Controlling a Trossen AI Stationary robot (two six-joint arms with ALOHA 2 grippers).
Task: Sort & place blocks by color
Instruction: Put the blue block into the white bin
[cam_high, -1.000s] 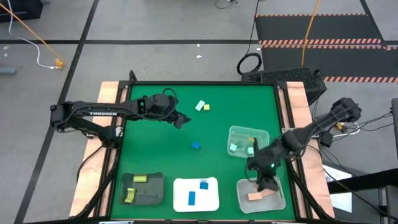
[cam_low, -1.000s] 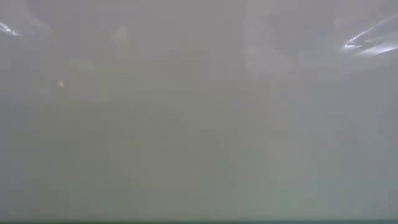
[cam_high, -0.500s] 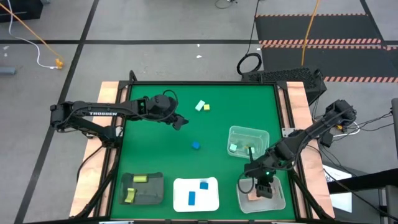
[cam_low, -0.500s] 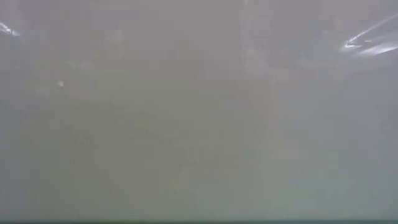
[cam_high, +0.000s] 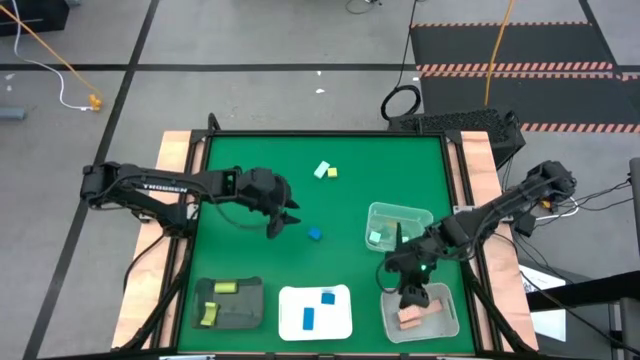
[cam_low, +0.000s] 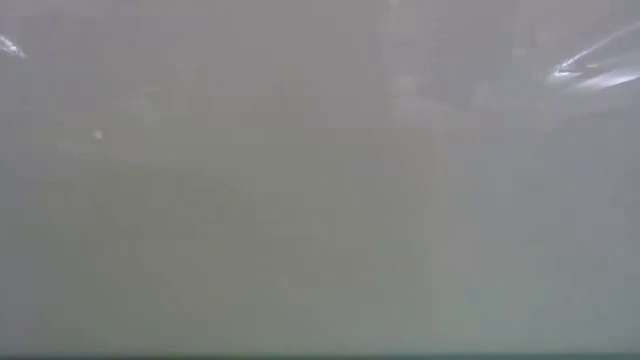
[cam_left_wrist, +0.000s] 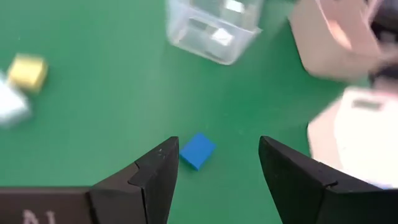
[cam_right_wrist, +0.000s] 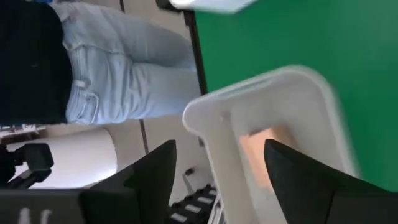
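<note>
Right pincer (cam_high: 411, 296) over near clear tray (cam_high: 447, 322), fingers apart, empty; tan-pink block (cam_high: 411, 318) in tray below. Mid-bench, left pincer (cam_left_wrist: 214, 163) spread wide, empty, just short of loose blue block (cam_left_wrist: 198, 150). Farther back, yellow block (cam_high: 331, 172) beside pale one (cam_high: 321, 170)

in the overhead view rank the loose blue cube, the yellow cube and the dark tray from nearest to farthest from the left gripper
From the left gripper:
1. Loose blue cube, just beside it toward the table's middle.
2. Yellow cube, toward the far edge.
3. Dark tray, at the near left corner.
</note>
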